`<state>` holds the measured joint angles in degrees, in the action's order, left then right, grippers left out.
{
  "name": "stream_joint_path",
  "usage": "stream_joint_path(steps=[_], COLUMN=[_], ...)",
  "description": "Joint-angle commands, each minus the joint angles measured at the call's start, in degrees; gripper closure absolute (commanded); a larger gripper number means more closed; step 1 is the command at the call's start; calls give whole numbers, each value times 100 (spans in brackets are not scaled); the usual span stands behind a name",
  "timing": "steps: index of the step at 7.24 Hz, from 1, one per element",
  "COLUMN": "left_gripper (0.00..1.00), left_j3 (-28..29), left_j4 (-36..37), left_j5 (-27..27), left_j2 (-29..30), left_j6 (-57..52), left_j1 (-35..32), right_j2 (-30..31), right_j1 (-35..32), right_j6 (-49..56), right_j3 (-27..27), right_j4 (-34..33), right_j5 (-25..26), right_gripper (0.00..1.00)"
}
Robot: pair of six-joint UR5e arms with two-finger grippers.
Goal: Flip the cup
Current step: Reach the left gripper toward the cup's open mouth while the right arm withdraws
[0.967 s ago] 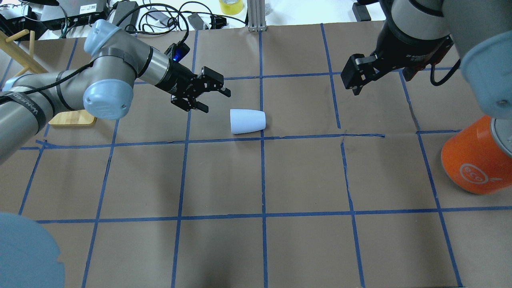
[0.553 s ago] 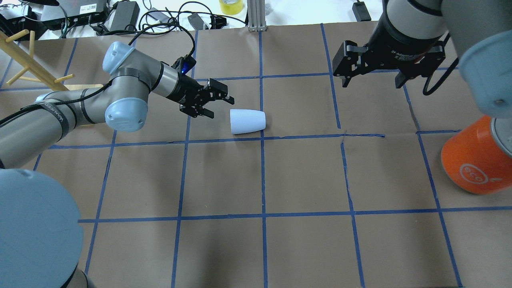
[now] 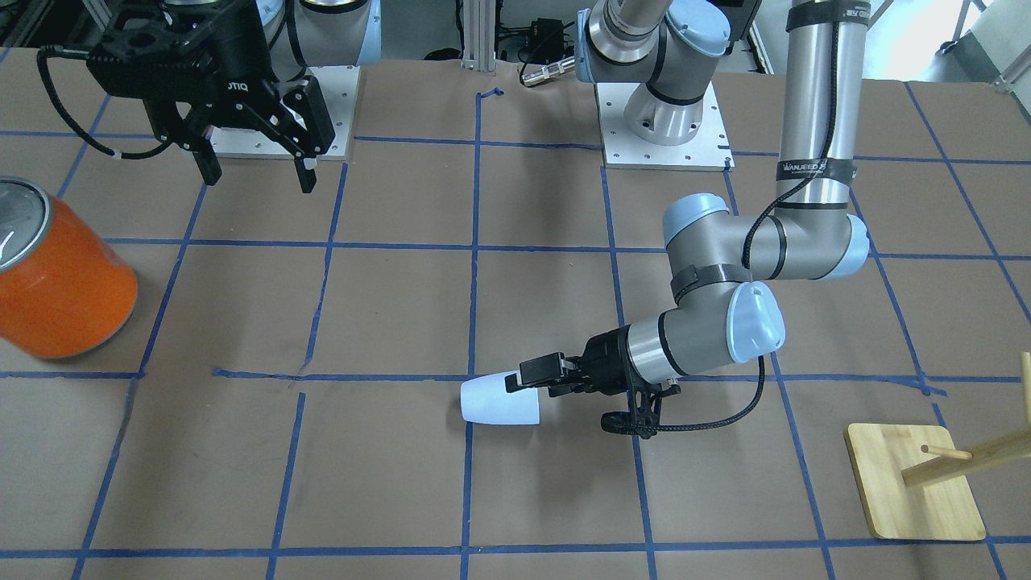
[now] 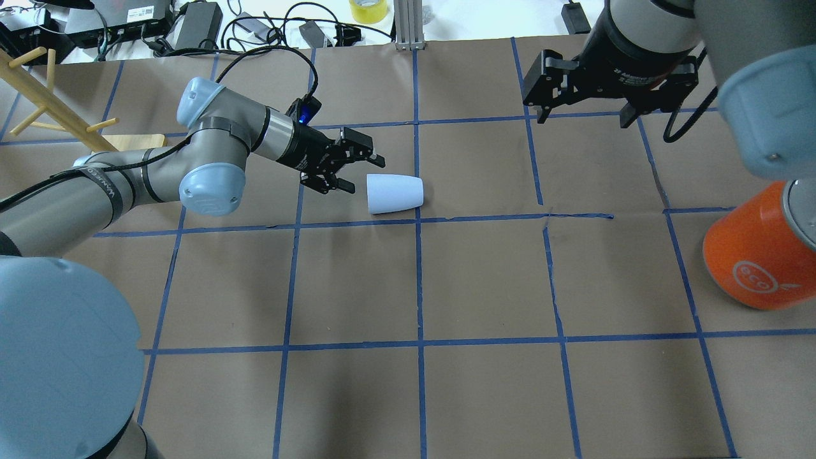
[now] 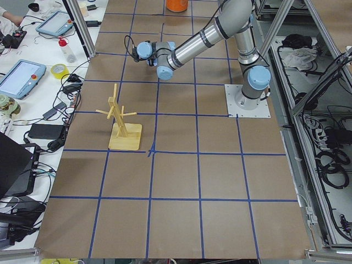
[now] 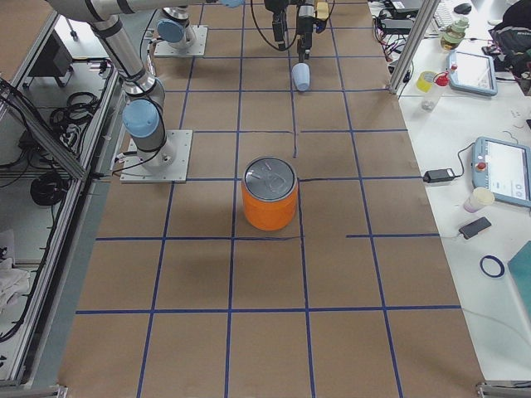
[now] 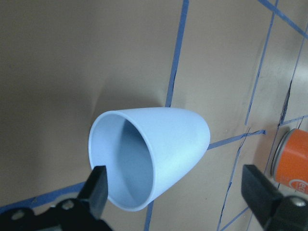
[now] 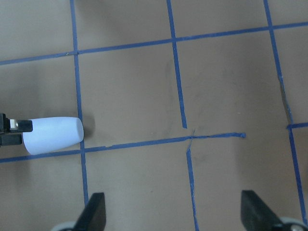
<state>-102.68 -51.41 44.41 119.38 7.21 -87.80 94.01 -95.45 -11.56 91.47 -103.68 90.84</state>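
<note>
The pale blue-white cup lies on its side on the brown paper, its wide rim pointing at my left arm. It also shows in the front view, the left wrist view and the right wrist view. My left gripper is open and low, right at the cup's rim; it also shows from the front. In the left wrist view its fingertips stand either side of the cup's mouth. My right gripper is open and empty, raised far back right, also seen from the front.
A large orange can with a silver top stands at the right edge, also in the front view. A wooden peg stand sits at the far left on its base. Cables and gear lie beyond the table's far edge.
My left gripper has moved right and down until it sits at the cup's rim. My right gripper has moved slightly forward and left. The cup has not moved.
</note>
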Motion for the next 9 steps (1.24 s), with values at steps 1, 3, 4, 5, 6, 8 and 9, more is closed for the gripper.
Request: stream_joint_path(steps=[1, 3, 4, 5, 6, 8, 9], left_gripper=[0, 3, 7, 23, 44, 92, 100], left_j3=[2, 11, 2, 11, 11, 37, 54], left_j4=[-1, 243, 724, 789, 790, 808, 816], left_j5=[-20, 15, 41, -2, -3, -3, -11], left_j2=[85, 138, 199, 278, 287, 279, 244], left_j6=[87, 139, 610, 858, 878, 1148, 1168], left_j1=[-71, -150, -150, -150, -150, -150, -150], right_j2=[-94, -128, -373, -645, -665, -621, -612], right_j1=[8, 17, 17, 26, 17, 0, 0], right_j6=[40, 40, 40, 40, 40, 40, 49], right_j3=[12, -267, -635, -1039, -1139, -1087, -1017], right_j4=[-259, 170, 347, 540, 846, 1051, 1052], right_j5=[21, -118, -110, -110, -110, -110, -119], right_gripper=[0, 0, 0, 0, 0, 0, 0])
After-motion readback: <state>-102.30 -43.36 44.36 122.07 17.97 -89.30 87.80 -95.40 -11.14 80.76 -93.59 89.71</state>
